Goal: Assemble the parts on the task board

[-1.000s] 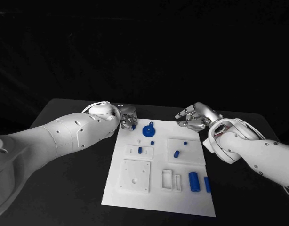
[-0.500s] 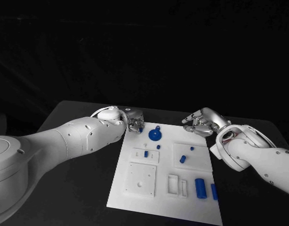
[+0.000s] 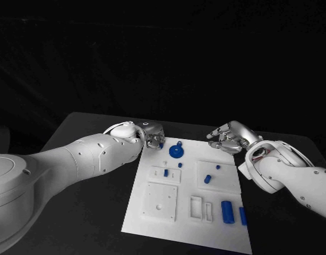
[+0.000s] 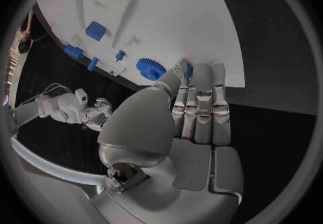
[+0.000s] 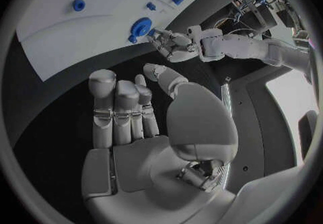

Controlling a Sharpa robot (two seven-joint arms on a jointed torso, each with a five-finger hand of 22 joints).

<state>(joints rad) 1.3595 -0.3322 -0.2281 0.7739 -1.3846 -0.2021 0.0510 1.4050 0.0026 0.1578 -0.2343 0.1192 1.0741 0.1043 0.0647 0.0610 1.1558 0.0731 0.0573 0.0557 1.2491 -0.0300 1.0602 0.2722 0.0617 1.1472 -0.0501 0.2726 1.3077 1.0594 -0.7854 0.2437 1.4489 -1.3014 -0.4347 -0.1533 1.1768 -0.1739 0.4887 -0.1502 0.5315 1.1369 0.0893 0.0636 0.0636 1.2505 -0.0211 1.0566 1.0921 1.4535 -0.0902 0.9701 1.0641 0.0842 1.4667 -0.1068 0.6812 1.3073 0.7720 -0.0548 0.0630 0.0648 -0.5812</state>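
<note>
Task board (image 3: 180, 212) runs lengthwise away from robot, blue gear (image 3: 176, 152) far end

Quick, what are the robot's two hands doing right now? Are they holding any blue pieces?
Left hand: nearly closed, fingers curled, tips at the task board edge by a small blue part; holds nothing.
Right hand: open, holds nothing, over the black table.

Task board (image 3: 180, 218) lies mid-table (image 3: 79, 159), long side running near-to-far. Left hand (image 3: 152, 136) sits at board's far-left corner, fingers curled w/ a small blue bit just visible at them, can't tell if held; right hand (image 3: 229, 138) hovers off the far-right corner, fingers curled in, nothing seen in it. On board: blue gear (image 3: 176, 152) far end near left hand, small blue pegs (image 3: 207, 179) mid-board, two blue cylinders (image 3: 227, 211) near-right.
</note>
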